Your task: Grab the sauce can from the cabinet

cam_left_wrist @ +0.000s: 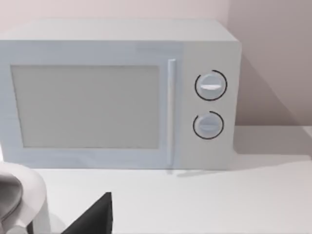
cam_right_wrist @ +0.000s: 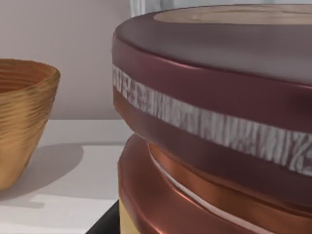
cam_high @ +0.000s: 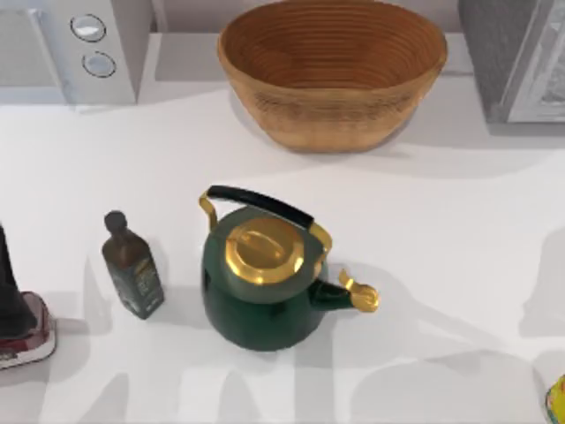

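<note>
3 things stand mid-table in the top view: a green kettle point(cam_high: 260, 283), a dark bottle point(cam_high: 132, 265) just to its left, and a basket point(cam_high: 331, 75) behind them. The cabinet point(cam_high: 521, 62) sits at the far right corner.

The left wrist view faces the microwave point(cam_left_wrist: 117, 92). The left gripper point(cam_left_wrist: 92, 219), idle, shows as a dark wedge, and I cannot tell its opening.

In the right wrist view a jar with a dark red lid looms very close, apparently tilted. The right gripper point(cam_right_wrist: 105, 222) shows as a dark edge beneath it, and I cannot tell whether it grips the jar. The step probably calls for a firm, centred hold on the sauce can and a slow straight pull-out, clear of the basket.
</note>
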Motion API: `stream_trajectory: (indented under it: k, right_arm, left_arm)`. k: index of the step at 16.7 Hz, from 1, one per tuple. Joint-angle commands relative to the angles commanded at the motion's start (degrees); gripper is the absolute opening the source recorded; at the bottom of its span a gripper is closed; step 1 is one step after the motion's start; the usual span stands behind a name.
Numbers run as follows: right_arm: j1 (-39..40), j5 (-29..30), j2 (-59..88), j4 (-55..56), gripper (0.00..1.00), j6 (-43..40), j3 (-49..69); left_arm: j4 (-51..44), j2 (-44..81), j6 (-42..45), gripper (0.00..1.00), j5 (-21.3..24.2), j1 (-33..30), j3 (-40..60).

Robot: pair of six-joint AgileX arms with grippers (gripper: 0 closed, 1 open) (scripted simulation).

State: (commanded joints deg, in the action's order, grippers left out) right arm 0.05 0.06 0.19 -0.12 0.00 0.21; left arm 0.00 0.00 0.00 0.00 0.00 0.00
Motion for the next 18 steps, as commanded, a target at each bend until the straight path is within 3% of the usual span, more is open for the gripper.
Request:
stream_trajectory:
  k: [10, 18]
  right_arm:
    - [-0.8, -2.2, 5.6, 4.1, 0.0, 0.1, 0.1]
    - [-4.7, -16.8, 36.1, 30.5, 0.0, 0.4, 3.9]
  left_arm:
    - [0.0, 0.0, 0.0, 1.0, 0.0, 0.0, 0.0]
    - [0.0, 0.0, 0.0, 1.0, 0.0, 0.0, 0.0]
